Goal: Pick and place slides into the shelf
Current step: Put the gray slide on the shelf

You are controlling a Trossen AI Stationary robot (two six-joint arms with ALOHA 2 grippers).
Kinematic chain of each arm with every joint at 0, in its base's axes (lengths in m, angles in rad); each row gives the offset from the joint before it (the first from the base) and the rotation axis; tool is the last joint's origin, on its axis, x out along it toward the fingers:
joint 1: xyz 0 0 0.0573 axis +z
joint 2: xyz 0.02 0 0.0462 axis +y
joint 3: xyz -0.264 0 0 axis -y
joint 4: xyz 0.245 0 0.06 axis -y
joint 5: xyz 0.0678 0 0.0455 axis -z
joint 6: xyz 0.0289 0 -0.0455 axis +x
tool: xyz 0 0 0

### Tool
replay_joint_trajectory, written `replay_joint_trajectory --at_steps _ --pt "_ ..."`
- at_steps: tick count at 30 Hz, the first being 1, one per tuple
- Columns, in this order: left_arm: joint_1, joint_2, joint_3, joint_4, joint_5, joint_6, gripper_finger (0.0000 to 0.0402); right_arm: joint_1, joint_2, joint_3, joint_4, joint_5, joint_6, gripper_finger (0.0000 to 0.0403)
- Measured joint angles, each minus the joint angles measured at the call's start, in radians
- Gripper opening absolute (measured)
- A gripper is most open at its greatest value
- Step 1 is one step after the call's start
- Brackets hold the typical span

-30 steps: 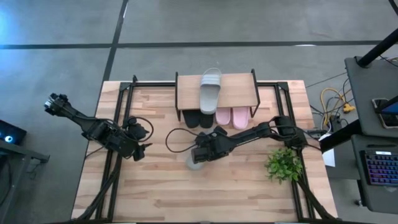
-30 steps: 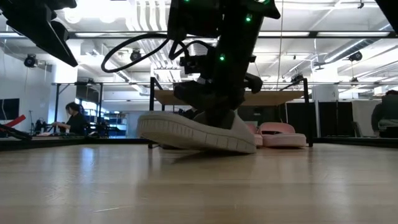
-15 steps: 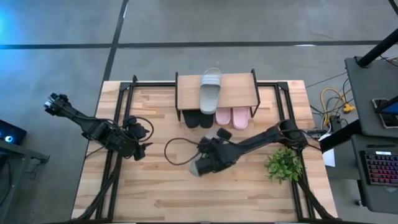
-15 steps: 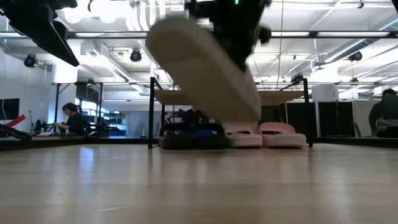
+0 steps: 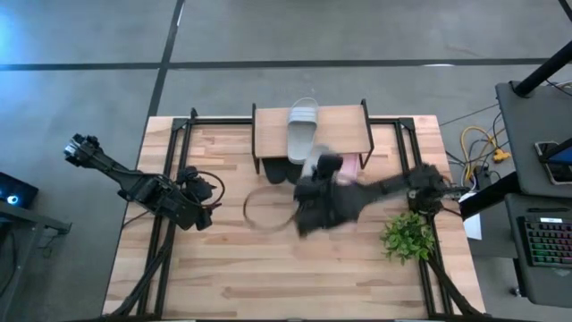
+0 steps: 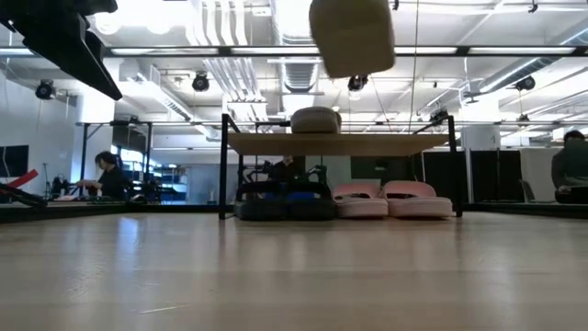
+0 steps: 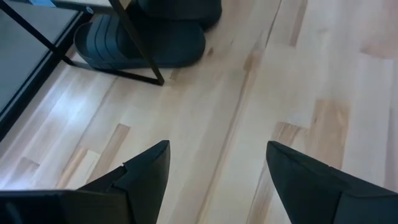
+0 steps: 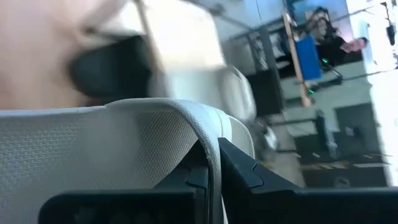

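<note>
My right gripper [image 5: 315, 199] is shut on a light grey slide [image 6: 352, 33], carried high above the table just in front of the shelf [image 5: 344, 131]. A second grey slide [image 5: 301, 131] lies on its sole on the shelf's wooden top. Two black slides [image 6: 276, 204] and two pale pink slides [image 6: 393, 199] rest on the table under the shelf. My left gripper [image 7: 217, 163] is open and hovers over bare wood near the table's left side, with the black slides [image 7: 149, 43] ahead of it. My right gripper pinches the grey slide's wide strap [image 8: 213, 152] between its two fingers [image 8: 247, 171], the thin strap wall running between them. The slide is lifted clear of the table, and its end [image 6: 352, 55] hangs below the gripper.
A small green plant [image 5: 408, 235] stands near the table's right edge. A dark cable loop [image 5: 264, 209] hangs beside the right arm. The shelf's thin black legs [image 7: 138, 45] stand near the black slides. The shelf's top has bare plank [image 5: 344, 134] to the right of the grey slide.
My right gripper has lifted the grey slide off the table, from low with its sole on the wood to high above it, and has swung it toward the far edge and the shelf. The slide has tipped as it rose. My left arm has kept still.
</note>
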Motion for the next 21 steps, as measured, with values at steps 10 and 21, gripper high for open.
replay_joint_trajectory --at_steps 10,21 --pt "0.000 0.010 0.000 0.007 -0.044 -0.002 0.0251 -0.362 -0.212 -0.176 0.052 0.013 -0.441 0.0015" --pt "0.001 0.006 0.000 0.002 -0.125 -0.097 0.0251 -0.592 -0.270 -0.349 0.532 -0.262 -1.034 0.0015"
